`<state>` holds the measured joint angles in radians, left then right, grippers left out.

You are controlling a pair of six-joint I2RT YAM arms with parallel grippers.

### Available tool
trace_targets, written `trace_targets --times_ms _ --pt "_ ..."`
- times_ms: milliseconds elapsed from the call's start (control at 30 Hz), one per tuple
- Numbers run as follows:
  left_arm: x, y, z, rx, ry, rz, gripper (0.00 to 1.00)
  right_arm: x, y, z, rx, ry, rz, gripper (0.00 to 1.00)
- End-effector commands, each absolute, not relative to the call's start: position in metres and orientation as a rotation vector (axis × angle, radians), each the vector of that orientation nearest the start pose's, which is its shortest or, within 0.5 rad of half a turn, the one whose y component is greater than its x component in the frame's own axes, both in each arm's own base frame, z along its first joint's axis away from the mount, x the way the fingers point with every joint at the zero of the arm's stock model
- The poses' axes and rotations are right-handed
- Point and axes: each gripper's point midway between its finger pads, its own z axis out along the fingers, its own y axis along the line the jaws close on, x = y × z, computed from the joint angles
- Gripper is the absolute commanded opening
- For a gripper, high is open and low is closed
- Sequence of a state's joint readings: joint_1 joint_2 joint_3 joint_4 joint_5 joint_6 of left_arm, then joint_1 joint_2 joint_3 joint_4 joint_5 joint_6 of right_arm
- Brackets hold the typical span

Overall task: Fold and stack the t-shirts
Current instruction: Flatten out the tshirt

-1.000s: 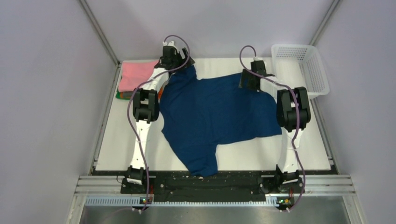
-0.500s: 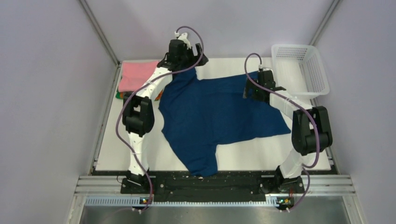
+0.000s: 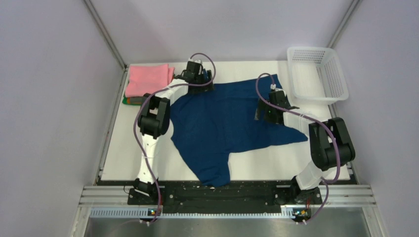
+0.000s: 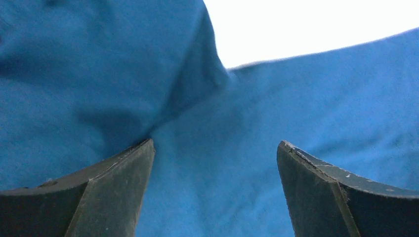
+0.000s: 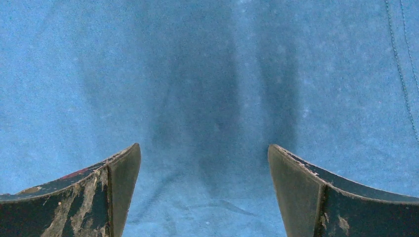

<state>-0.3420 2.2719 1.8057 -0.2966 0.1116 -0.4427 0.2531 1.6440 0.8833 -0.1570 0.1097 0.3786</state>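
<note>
On the white table (image 3: pixel 148 163): navy t-shirt (image 3: pixel 222 118) spread out mid-table, pink one (image 3: pixel 147 79) parked far left. Since a second ago, pulled back from the far edge. Left gripper (image 4: pixel 215 148) and right gripper (image 5: pixel 204 148) gaping over cloth, pinching nothing. Looks freshly laid out, folding still to do.

No readable text, label, brand, number or sign anywhere in these views.
</note>
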Motion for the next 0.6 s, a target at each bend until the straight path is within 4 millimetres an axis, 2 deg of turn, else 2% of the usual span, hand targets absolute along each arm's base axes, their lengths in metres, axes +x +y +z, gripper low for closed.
trace_targets --times_ms 0,67,167,200,300,433,567 --pt "0.598 -0.202 0.081 -0.137 2.252 -0.403 0.99 0.346 0.09 0.019 0.273 2.503 0.151 0.99" --pt "0.616 -0.191 0.068 -0.187 2.265 -0.368 0.99 0.333 0.087 0.013 0.284 2.532 0.143 0.99" --pt "0.641 -0.194 0.056 -0.217 2.259 -0.486 0.99 0.314 0.08 0.008 0.31 2.561 0.115 0.99" --pt "0.65 -0.193 0.065 -0.245 2.226 -0.528 0.99 0.305 0.078 0.006 0.323 2.575 0.113 0.99" --pt "0.661 -0.191 0.083 -0.283 2.155 -0.616 0.99 0.295 0.078 0.008 0.331 2.579 0.126 0.99" --pt "0.66 -0.193 0.115 -0.257 2.095 -0.648 0.99 0.294 0.072 0.021 0.344 2.539 0.105 0.99" --pt "0.646 -0.21 0.167 -0.165 2.05 -0.759 0.99 0.309 0.063 0.054 0.371 2.438 0.064 0.99"
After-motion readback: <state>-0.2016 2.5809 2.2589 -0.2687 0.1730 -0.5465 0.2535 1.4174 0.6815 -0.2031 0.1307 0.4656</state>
